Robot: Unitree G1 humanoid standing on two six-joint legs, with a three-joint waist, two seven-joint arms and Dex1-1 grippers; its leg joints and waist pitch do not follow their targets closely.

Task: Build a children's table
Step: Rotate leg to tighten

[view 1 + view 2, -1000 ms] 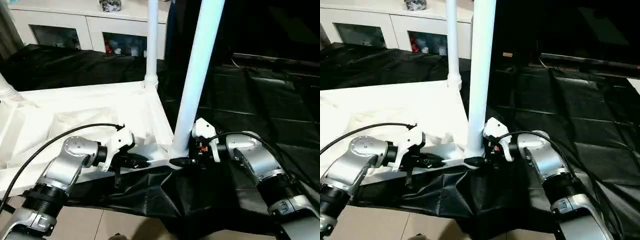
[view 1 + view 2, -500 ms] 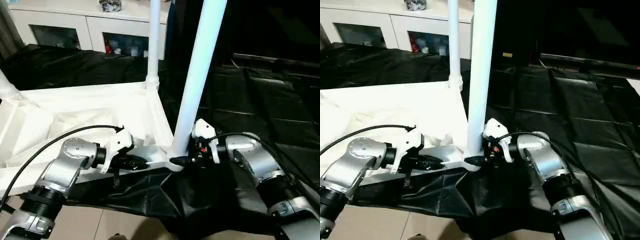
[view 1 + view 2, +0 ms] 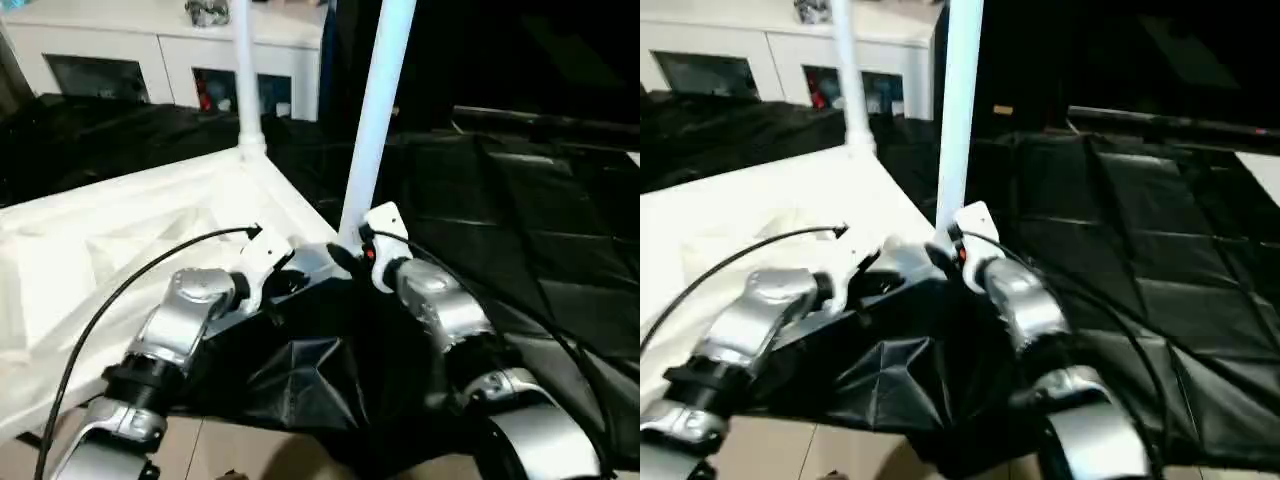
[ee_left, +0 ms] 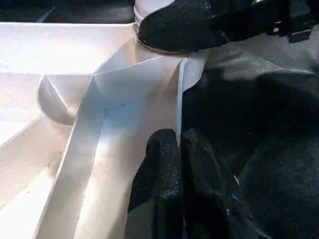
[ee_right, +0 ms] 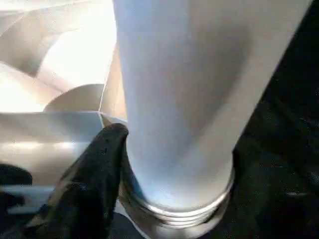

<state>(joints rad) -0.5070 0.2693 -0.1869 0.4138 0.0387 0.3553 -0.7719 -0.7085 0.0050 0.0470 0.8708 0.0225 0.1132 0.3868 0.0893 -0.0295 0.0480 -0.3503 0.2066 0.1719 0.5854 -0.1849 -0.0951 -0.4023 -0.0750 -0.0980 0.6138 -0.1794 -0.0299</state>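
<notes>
In the left eye view, the upturned table top (image 3: 110, 235) lies on black sheeting (image 3: 520, 220), with a near leg (image 3: 375, 110) standing in the corner socket and a far leg (image 3: 243, 75) upright in the corner beyond. Since a second ago the table top has turned, and its legs with it; the arms have also drawn in toward each other at that near corner. The left gripper (image 3: 285, 283) sits at the top's edge just beside the socket, and the right gripper (image 3: 345, 255) is at the leg's foot.

In the left wrist view, the left gripper's fingers (image 4: 162, 169) are pressed together over the thin white rim of the top, as before. One black finger of the right gripper (image 4: 199, 22) lies ahead of them against the base of the leg.

In the right wrist view, the near leg stands close ahead between the right gripper's spread jaws, one finger (image 5: 94, 169) touching its base just above the threaded collar (image 5: 174, 209). Whether it grips or merely rests there cannot be told. The leg looks seated, so this corner seems nearly finished.
</notes>
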